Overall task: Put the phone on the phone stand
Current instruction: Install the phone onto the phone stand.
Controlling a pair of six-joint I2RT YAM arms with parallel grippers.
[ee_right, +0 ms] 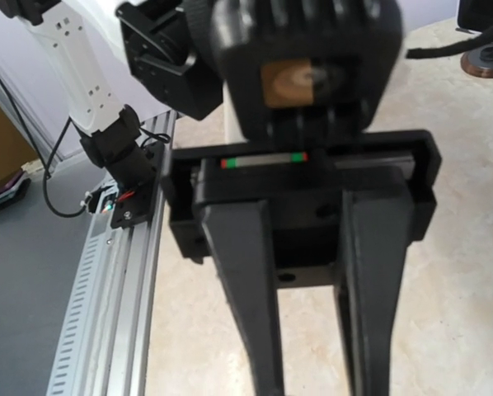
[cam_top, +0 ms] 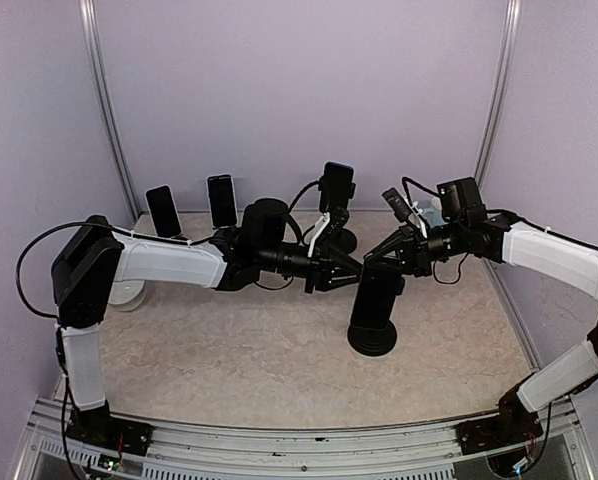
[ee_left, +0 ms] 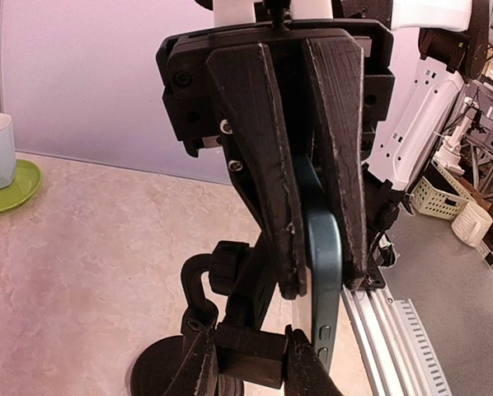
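No lettering, brand, number or sign is legible anywhere; the red-and-green strip [ee_right: 265,162] on the right gripper [ee_right: 316,371] carries no characters.

Dark teal phone [ee_left: 322,272], upright, edge-on, beside black phone stand [cam_top: 372,340]

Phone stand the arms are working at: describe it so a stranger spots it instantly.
Start from the marbled table and look just right of its middle. The phone stand is black with a round base, standing alone, forward of the phones propped at the back.
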